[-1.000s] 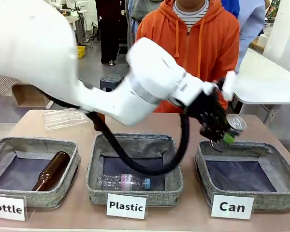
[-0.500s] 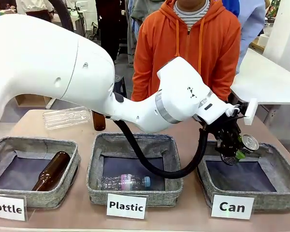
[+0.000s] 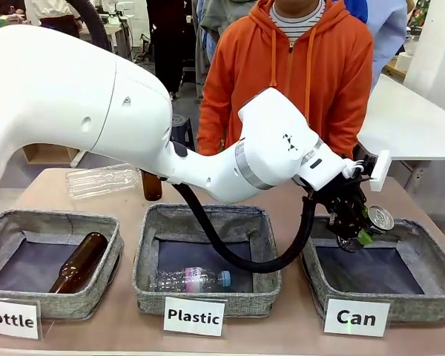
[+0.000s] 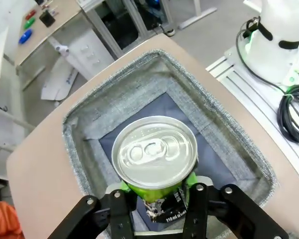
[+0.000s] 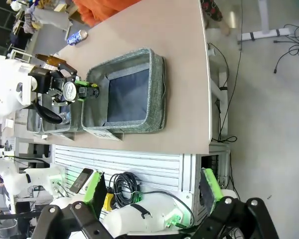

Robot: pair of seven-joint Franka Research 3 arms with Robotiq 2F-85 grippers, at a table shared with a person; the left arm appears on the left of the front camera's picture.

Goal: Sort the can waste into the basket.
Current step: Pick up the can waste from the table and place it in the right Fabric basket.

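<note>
My left gripper (image 3: 362, 227) reaches across from the left and hangs over the back left part of the grey basket (image 3: 419, 306) signed "Can". It is shut on a small can (image 3: 380, 219) with a silver top and a dark label. In the left wrist view the can (image 4: 154, 149) sits between the green pads (image 4: 191, 180), above the basket's dark lining and grey wall (image 4: 139, 79). A blue can (image 5: 76, 36) lies on the table beyond the basket (image 5: 158, 84). My right gripper (image 5: 152, 191) stands open and holds nothing, off the table's side.
The middle basket (image 3: 144, 256), signed "Plastic", holds a clear bottle (image 3: 189, 279). The left basket (image 3: 111, 259), signed "Bottle", holds a brown bottle (image 3: 78, 261). A clear plastic bottle (image 3: 100, 180) and a brown bottle (image 3: 152, 185) are on the table behind. A person in an orange hoodie (image 3: 297, 67) stands opposite.
My left gripper came down a little with the can, over the Can basket's back left part. In the last half second it barely moved.
</note>
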